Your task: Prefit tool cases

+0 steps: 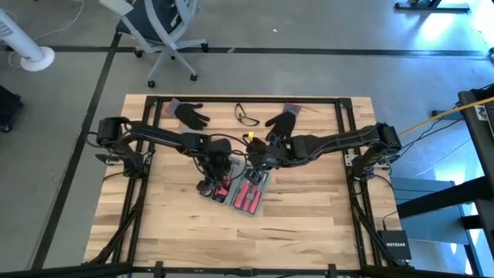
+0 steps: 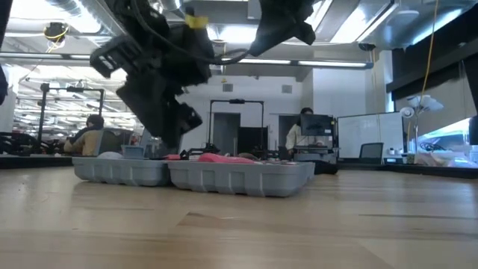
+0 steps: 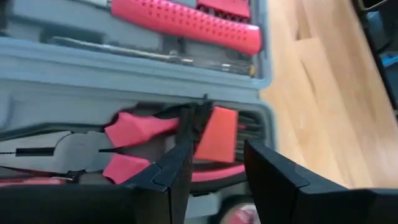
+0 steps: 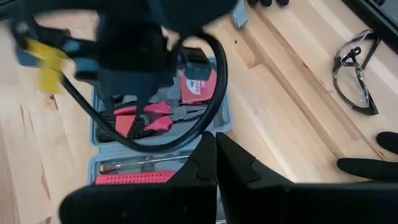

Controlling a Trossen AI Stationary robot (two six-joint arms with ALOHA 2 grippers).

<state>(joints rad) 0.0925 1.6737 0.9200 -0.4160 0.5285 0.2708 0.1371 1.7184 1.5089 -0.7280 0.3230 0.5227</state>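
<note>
The blue-grey tool case (image 1: 261,204) lies open and flat at the table's middle, both halves (image 2: 239,179) up, with red-handled tools in the recesses. My left gripper (image 1: 214,182) is open and low over the half holding the pliers (image 3: 81,149). Its fingers (image 3: 166,175) stand on either side of a red block (image 3: 214,134). My right gripper (image 4: 216,146) is shut and hangs high above the case's far-right edge (image 4: 225,121), clear of it in the low view (image 2: 284,22). My left gripper comes at the case from above, pointing down into the half with the pliers. One fingertip (image 3: 180,146) stands right beside the red block's edge (image 3: 202,134). I cannot tell whether it touches the block or the case.
Two black gloves (image 1: 190,115) (image 1: 282,122) and safety glasses (image 1: 247,116) lie along the table's far edge. An office chair (image 1: 162,31) stands beyond it. Bare wood lies near and to both sides of the case. People sit in the room behind (image 2: 93,131).
</note>
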